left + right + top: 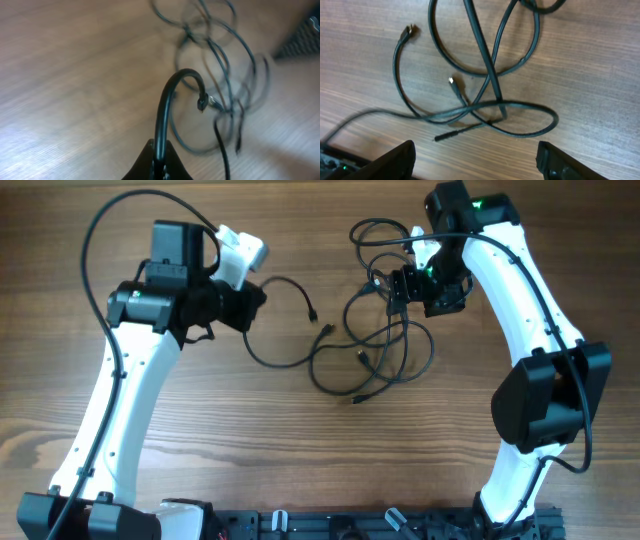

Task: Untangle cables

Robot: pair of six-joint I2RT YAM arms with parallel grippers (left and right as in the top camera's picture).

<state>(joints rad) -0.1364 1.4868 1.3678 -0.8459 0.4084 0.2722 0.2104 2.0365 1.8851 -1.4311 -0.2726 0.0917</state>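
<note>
2 arms (125, 405) inward twd cables (362, 358)

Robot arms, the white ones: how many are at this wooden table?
2. The left white arm, gripper shut on a thin black cable; the right white arm, gripper open above the tangled black cables. None seems hidden.

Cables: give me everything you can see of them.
The cables are thin, black, rubbery-looking cords with small plugs. They lie in loose overlapping loops on the wooden table, nearer the right arm. One strand runs to the left gripper, which pinches it near its end; the free end arches over to a plug. The right gripper hangs open above the tangle, not visibly touching it. How many cords there are is unclear.
</note>
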